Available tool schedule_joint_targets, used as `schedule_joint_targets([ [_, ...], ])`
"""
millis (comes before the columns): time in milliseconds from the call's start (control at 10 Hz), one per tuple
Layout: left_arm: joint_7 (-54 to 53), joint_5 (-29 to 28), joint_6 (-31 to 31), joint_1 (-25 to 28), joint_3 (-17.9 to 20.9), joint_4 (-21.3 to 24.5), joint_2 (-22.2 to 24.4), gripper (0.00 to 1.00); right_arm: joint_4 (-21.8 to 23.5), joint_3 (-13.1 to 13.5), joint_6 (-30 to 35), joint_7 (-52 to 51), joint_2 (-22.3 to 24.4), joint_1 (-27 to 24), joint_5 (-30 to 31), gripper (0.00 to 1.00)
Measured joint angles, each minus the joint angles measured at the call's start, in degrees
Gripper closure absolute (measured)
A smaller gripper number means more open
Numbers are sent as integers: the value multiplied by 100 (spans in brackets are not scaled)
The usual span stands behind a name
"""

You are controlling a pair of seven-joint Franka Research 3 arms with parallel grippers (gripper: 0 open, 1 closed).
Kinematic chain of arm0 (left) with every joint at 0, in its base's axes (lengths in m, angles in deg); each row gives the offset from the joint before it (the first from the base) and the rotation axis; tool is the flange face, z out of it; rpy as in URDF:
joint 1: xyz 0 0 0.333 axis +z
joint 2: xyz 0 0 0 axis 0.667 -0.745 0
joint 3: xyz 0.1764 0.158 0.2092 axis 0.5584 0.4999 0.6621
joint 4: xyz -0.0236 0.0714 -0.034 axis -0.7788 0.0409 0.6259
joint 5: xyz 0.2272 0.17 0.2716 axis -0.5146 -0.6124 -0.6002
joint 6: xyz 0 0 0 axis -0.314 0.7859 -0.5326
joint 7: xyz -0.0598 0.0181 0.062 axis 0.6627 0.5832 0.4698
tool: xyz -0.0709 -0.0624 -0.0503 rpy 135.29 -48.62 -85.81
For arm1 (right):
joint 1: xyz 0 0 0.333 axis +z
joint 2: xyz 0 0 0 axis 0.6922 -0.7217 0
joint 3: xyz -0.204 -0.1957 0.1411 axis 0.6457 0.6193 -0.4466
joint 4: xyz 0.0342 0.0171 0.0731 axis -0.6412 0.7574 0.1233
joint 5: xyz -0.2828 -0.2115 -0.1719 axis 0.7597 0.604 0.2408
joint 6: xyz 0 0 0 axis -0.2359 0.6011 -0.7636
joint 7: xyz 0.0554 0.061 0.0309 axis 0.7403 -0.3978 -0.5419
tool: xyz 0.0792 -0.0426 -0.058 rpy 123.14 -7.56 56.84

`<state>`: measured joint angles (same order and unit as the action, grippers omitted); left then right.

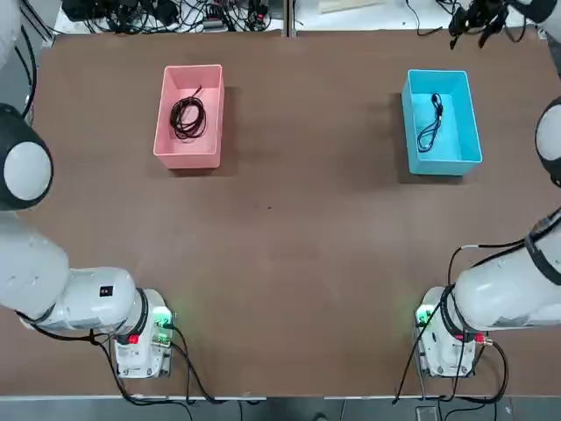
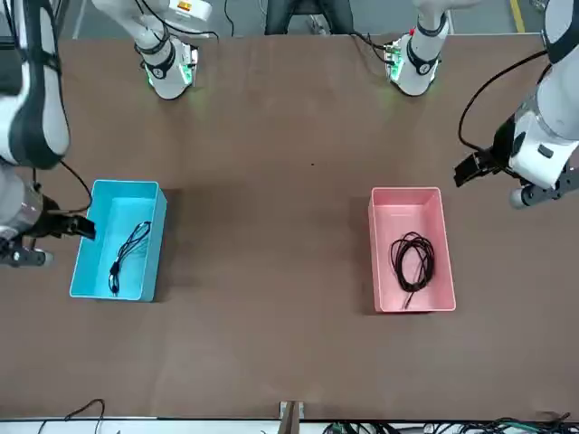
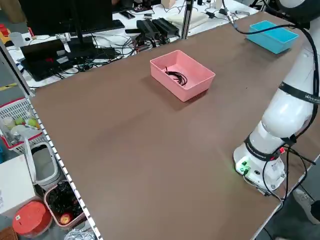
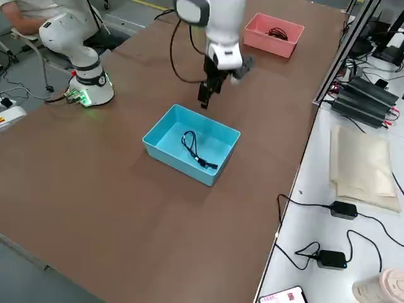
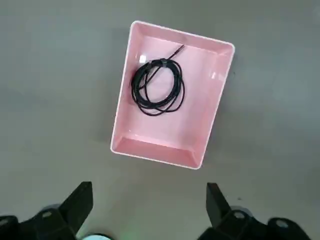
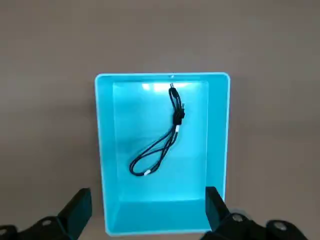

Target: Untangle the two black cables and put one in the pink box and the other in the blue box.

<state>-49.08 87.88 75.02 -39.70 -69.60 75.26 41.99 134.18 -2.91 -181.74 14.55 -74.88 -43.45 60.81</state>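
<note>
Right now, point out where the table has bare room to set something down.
Bare: the wide stretch between the pink box and blue box, and the run from both boxes to the arm bases. Taken: each box holds a black cable.

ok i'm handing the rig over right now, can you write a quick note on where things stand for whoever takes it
Left gripper: fingers open, empty, raised above the rectangular pink plastic box.
Right gripper: fingers open, empty, raised above the rectangular bright blue plastic box.
Things: one thin black cable, coiled in round loops, lies inside the pink box on the robot's left side of the table. The other thin black cable, folded in a long loop, lies inside the blue box on the right side.
Done: cables are apart, one in each box.
Left: nothing of the sorting shows undone; probably only parking both arms.
</note>
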Motion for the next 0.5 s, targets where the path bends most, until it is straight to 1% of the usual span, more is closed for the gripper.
schedule_joint_targets([
  [100,-279,-22,-36,-108,104,-5,90,0,-133,-5,326,95,232,33,0,0],
  [300,-424,-362,-8,-369,260,0,189,0,-302,-14,791,208,575,138,0,0],
  [500,-424,-460,181,-573,380,96,186,0,-567,-25,1266,264,705,181,-4,0],
])
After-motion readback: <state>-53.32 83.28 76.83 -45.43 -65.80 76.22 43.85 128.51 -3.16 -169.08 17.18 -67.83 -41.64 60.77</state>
